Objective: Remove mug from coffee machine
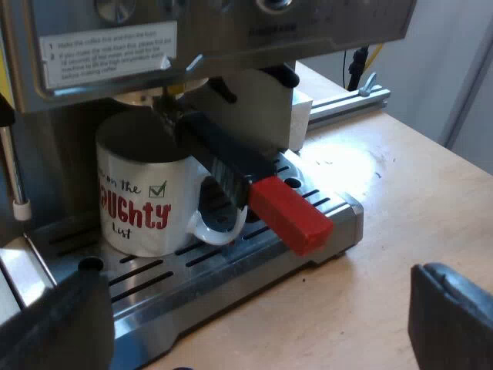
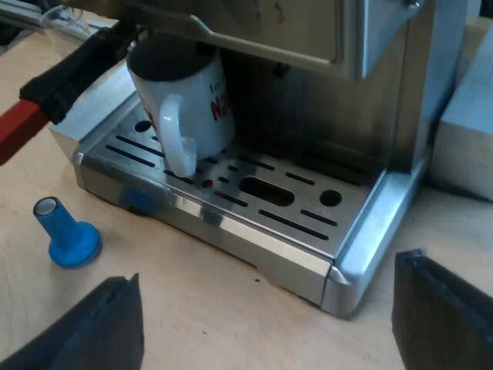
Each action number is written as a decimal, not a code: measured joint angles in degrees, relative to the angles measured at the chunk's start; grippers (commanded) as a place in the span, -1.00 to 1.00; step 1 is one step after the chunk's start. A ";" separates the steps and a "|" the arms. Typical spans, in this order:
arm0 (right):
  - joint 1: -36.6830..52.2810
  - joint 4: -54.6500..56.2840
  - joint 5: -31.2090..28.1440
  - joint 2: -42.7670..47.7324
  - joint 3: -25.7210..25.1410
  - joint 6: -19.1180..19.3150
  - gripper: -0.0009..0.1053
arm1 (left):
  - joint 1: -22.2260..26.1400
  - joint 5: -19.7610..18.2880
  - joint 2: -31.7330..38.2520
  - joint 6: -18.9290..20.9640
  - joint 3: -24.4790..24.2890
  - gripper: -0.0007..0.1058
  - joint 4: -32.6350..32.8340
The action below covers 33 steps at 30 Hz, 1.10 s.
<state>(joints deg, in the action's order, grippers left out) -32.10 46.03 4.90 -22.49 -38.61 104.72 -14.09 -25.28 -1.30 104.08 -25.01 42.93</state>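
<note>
while the white mug [image 1: 146,200] stands upright on the slotted metal drip tray [image 1: 231,266] of the espresso machine [image 1: 254,31], right under the holder [image 1: 223,154] locked into the machine's front, neither gripper touches it. the mug carries red lettering and a small ticked box on its side, and its looped mug handle [image 1: 219,225] points outward toward the tray's front edge. the holder's dark grip juts out from the machine just above the mug's rim and finishes in a red end [image 1: 289,214] that reaches past the mug handle, over the tray's edge. the left gripper [image 1: 258,320] hovers low over the wooden worktop [image 1: 400,193] in front of the tray, its jaws spread wide with nothing between them, well apart from the mug. the right gripper [image 2: 262,324] hangs off a corner of the tray, also over the worktop, jaws likewise wide and empty; seen from that side, the mug's dark inside shows and its handle turns toward the tray's front. a blue tamper [image 2: 69,237] stands upright on the worktop near the tray's front, not far from the red end, touching neither the tray nor the mug.
</note>
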 measured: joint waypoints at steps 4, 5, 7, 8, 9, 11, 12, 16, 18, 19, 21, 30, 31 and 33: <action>-1.87 -4.41 0.00 -0.31 3.03 0.00 0.31 | 0.00 0.00 0.00 -0.67 3.41 0.50 -4.48; -2.21 -5.58 0.00 -0.31 3.95 0.00 0.31 | 0.00 0.00 0.00 -0.72 4.20 0.50 -5.16; -2.49 -7.16 0.00 -0.31 5.11 0.13 0.31 | 0.00 0.00 0.00 -0.72 5.20 0.50 -5.86; -2.46 -8.44 0.00 -0.31 5.86 0.13 0.31 | 0.00 0.00 0.00 -0.72 5.67 0.50 -5.88; -2.46 -9.14 0.00 -0.31 6.42 0.13 0.31 | 0.00 0.00 0.00 -0.72 5.89 0.50 -5.99; -2.46 -10.78 0.00 -0.31 7.77 0.23 0.31 | 0.00 0.00 -0.06 -0.72 7.04 0.50 -6.20; -2.46 -11.20 0.00 -0.31 8.10 0.23 0.31 | 0.00 0.00 -0.06 -0.72 7.23 0.50 -6.20; -2.46 -13.69 0.00 -0.31 10.12 0.23 0.31 | 0.00 0.00 -0.06 -0.72 8.42 0.50 -6.20; -2.46 -14.96 0.00 -0.31 11.09 0.23 0.31 | 0.00 0.00 -0.06 -0.72 8.57 0.50 -6.33; -2.46 -16.32 0.00 -0.31 11.83 0.23 0.31 | 0.00 0.00 -0.06 -0.72 8.75 0.50 -6.62; -2.46 -18.33 0.00 -0.31 12.87 0.23 0.31 | 0.00 0.00 -0.14 -0.72 8.77 0.50 -6.79; -2.46 -28.51 3.01 -0.31 18.18 0.23 0.31 | 0.00 0.00 -0.14 -0.72 8.77 0.50 -7.48; -2.84 -29.11 3.36 -0.31 18.44 0.23 0.31 | 0.00 0.00 -0.14 -0.72 8.77 0.50 -7.48; -3.55 -29.33 3.39 -0.41 18.44 0.23 0.31 | 0.00 0.00 -0.14 -0.72 8.77 0.50 -7.48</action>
<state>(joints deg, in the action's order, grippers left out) -35.65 16.70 8.28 -22.91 -20.17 104.95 -14.09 -25.28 -1.44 103.35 -16.24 35.45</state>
